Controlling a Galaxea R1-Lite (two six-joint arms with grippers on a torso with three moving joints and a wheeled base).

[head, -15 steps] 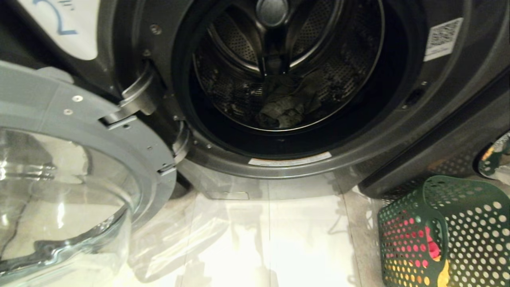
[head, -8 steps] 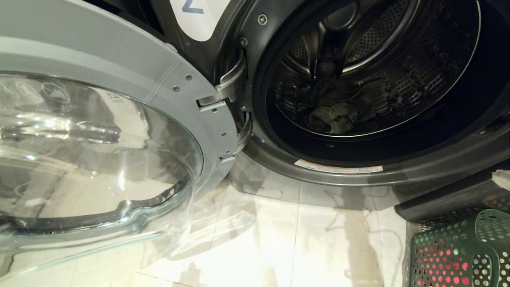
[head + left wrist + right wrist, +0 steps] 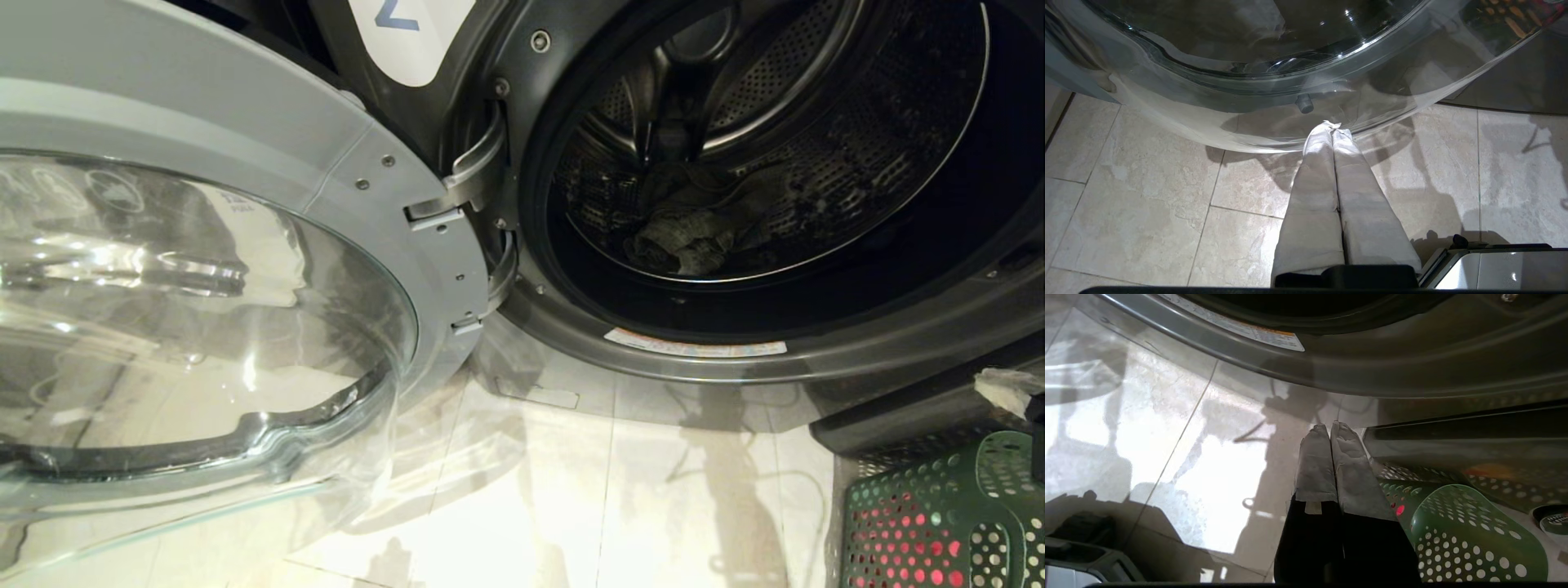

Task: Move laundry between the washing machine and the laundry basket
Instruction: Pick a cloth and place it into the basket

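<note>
1. I see the washing machine [image 3: 816, 343] with its door [image 3: 245, 245] swung wide to my left, the glass bowl filling much of the head view.
2. Inside the drum [image 3: 775, 147] a crumpled grey-beige garment [image 3: 694, 233] lies on the bottom, towards the front.
3. The laundry basket [image 3: 947, 514] sits on the tiled floor [image 3: 612, 490] at my lower right, just beside the machine's front (red cloth shows through its round holes).
4. My left hand [image 3: 1332, 127] has its white-wrapped fingers pressed together, holding nothing; it hangs above the floor just beneath the open door's glass.
5. My right hand [image 3: 1330, 428] is likewise pressed together and empty, low above the floor between the machine's front rim and the basket's near edge [image 3: 1453, 522].
</note>
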